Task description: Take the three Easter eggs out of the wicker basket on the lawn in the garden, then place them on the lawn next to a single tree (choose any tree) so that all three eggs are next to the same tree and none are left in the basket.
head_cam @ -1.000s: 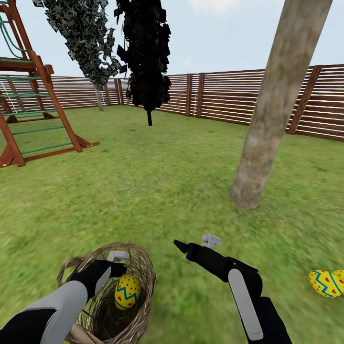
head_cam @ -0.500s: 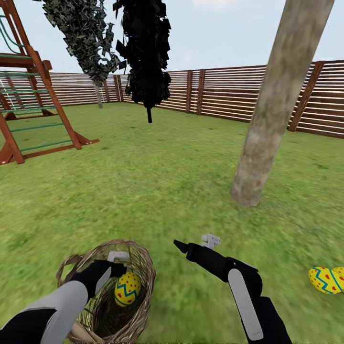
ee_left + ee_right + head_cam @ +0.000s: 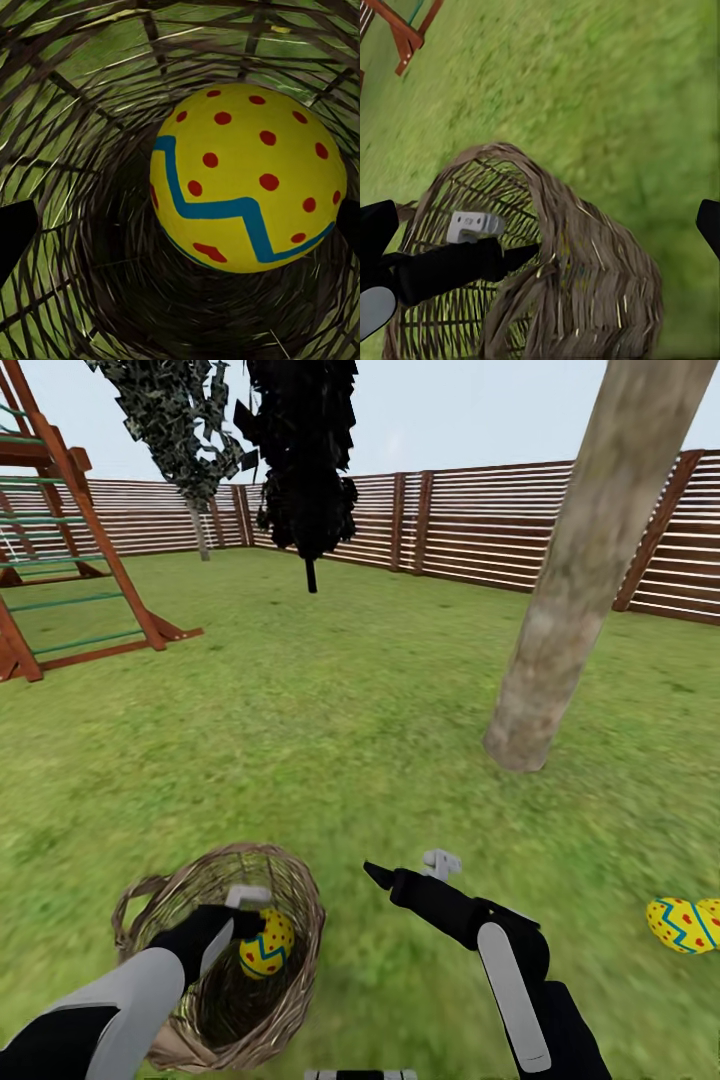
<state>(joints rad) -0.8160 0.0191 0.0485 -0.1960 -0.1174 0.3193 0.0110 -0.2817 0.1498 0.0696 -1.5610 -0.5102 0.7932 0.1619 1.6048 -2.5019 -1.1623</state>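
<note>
Lawn [image 3: 330,690] fills the head view, fenced by brown slat fence [image 3: 480,525] from 10 to 2 o'clock. Play tower [image 3: 60,540] at 10 o'clock. Tree [image 3: 575,575] — pale bare trunk — at 2 o'clock, base on the grass. Wicker basket [image 3: 290,920] at 7 o'clock, upright on the grass. Left claw [image 3: 243,925] reaches inside the basket, fingers apart on either side of one Easter egg [image 3: 266,945] — grip contact cannot be told. Right claw [image 3: 405,872] hovers at 6 o'clock, fingers spread, empty. Two more eggs [image 3: 682,925] lie on the lawn at 4 o'clock, near the tree.
</note>
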